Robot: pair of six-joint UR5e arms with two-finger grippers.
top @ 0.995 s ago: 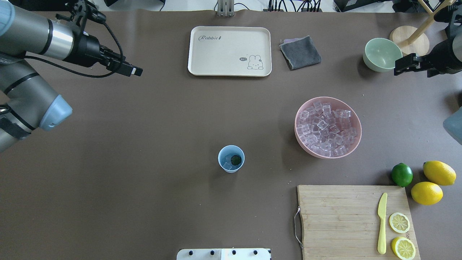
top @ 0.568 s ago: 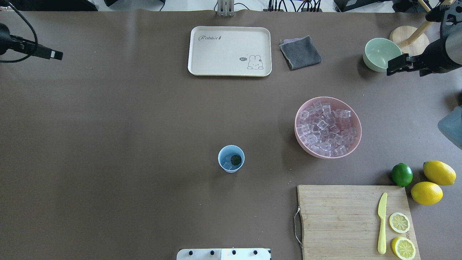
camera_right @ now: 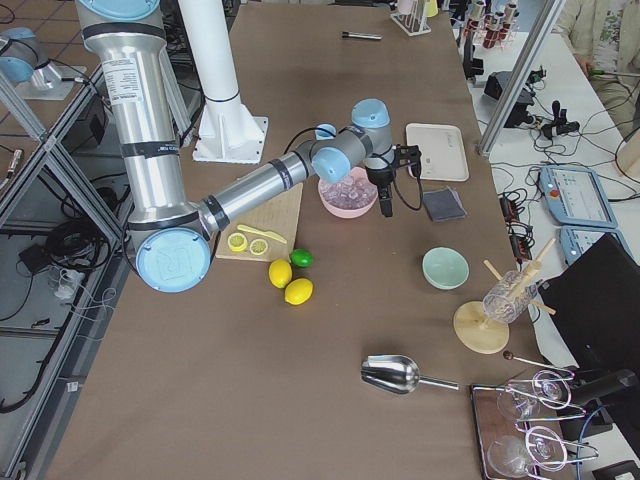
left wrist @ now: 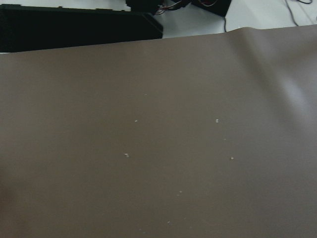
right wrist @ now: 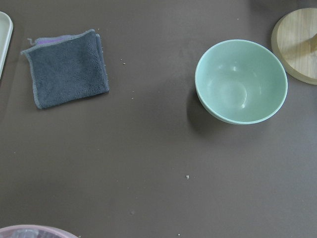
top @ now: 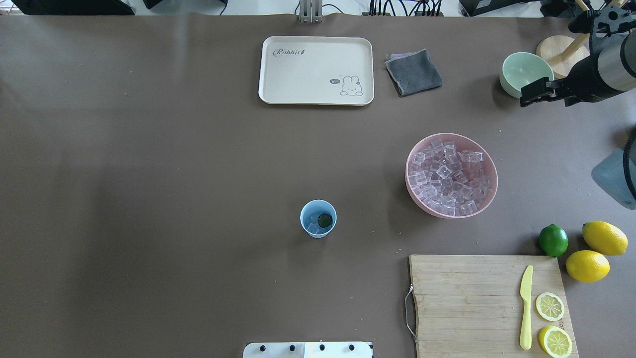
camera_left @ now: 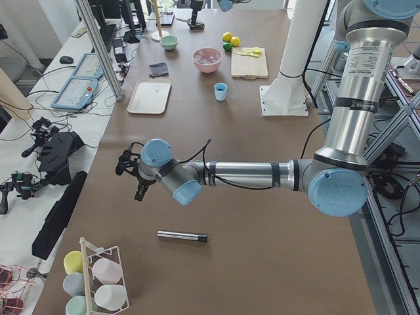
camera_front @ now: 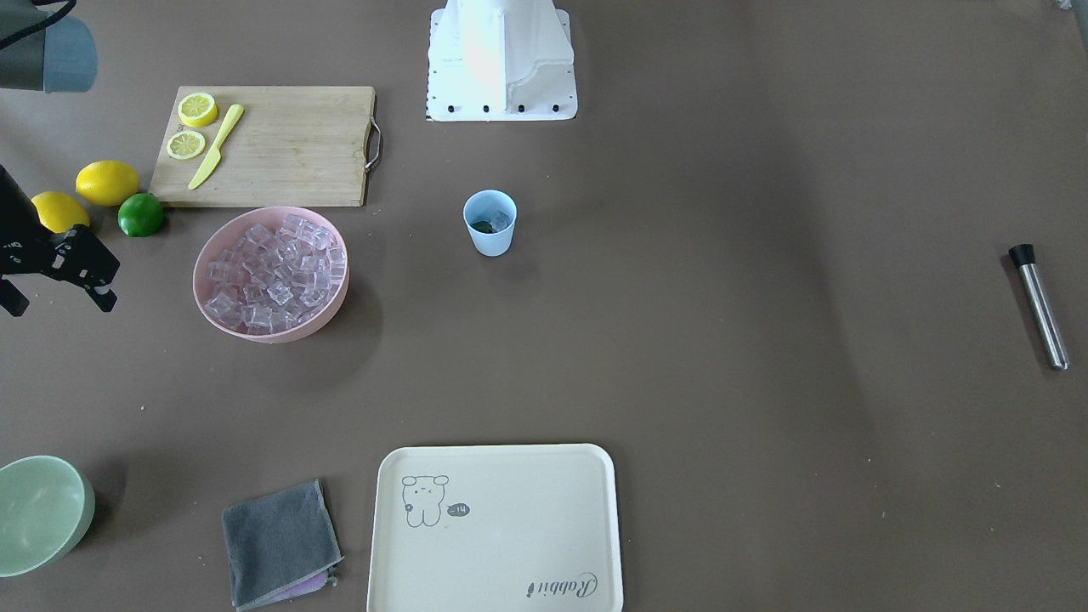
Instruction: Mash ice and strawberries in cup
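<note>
**As two arms hang wide, small light blue plastic cup (top: pixel 318 219) stands mid-table**

While the robot's arms reach out toward opposite ends of the brown-covered table (top: pixel 149 174), the cup stands upright near the middle, well apart from both. Inside it lie a few clear ice cubes (top: pixel 312 227) and one small dark strawberry (top: pixel 325 220), the berry on the side nearer the wide pink bowl (top: pixel 493 189). That bowl, off to the robot's right, is heaped with more of the clear cubes.

The right gripper (camera_front: pixel 58 299) hangs above the table near a pale green bowl (top: pixel 525 74), its two black fingers spread with nothing between them. Its wrist camera looks down on that bowl and a folded grey cloth (right wrist: pixel 67 69).

The left gripper (camera_left: pixel 134 177) shows only in the side view from the table's left end, raised over the table near a steel rod with a black tip (camera_left: pixel 182 236), which lies flat. Its fingers are apart.

On the robot's right, a wooden cutting board (top: pixel 467 298) carries a yellow plastic knife (top: pixel 525 308) and two lemon halves (top: pixel 549 306). Two whole lemons (top: pixel 604 237) and a green lime (top: pixel 553 240) lie just beyond its corner. A cream rectangular tray (top: pixel 316 69) printed with a rabbit lies at the table's far edge, beside the cloth.
</note>
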